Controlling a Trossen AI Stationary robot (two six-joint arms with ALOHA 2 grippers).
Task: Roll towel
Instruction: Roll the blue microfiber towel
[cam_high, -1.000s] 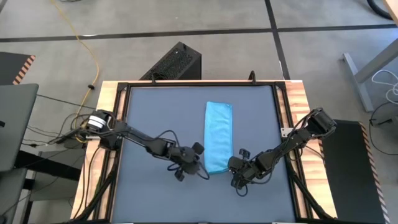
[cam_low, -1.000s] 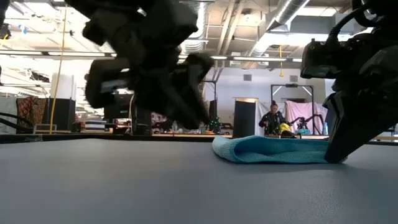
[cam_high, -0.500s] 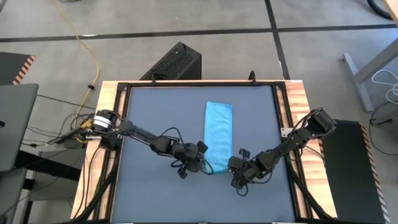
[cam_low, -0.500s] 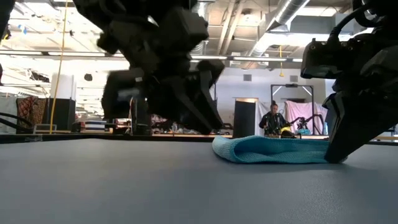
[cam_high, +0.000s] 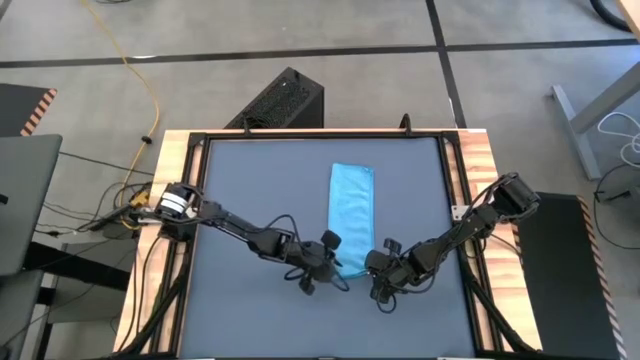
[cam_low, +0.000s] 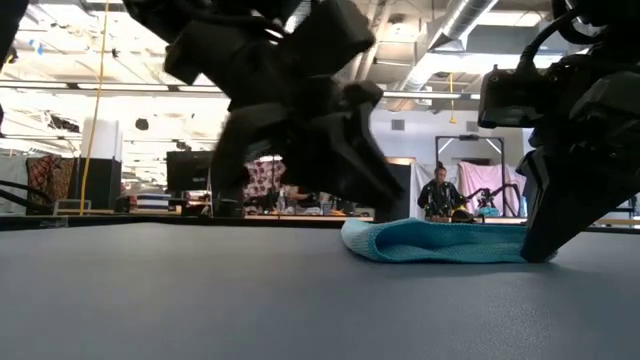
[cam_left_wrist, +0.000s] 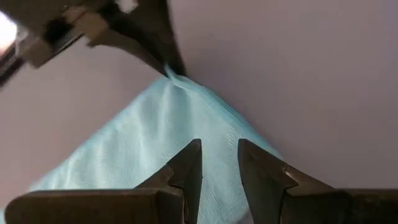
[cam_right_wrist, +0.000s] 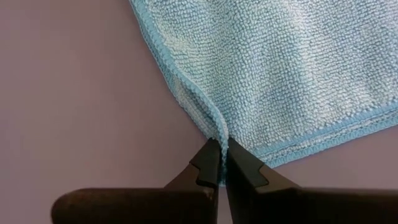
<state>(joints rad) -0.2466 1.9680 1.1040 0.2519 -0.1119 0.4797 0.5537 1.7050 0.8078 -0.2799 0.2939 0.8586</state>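
The towel lies flat as a long strip on the surface, right of centre. The right jaws are clenched on its near right corner. The left jaws stand slightly parted over its near left corner, grasping nothing.

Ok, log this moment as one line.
towel flat, folded strip | right gripper shut on near corner | left gripper open, at other near corner
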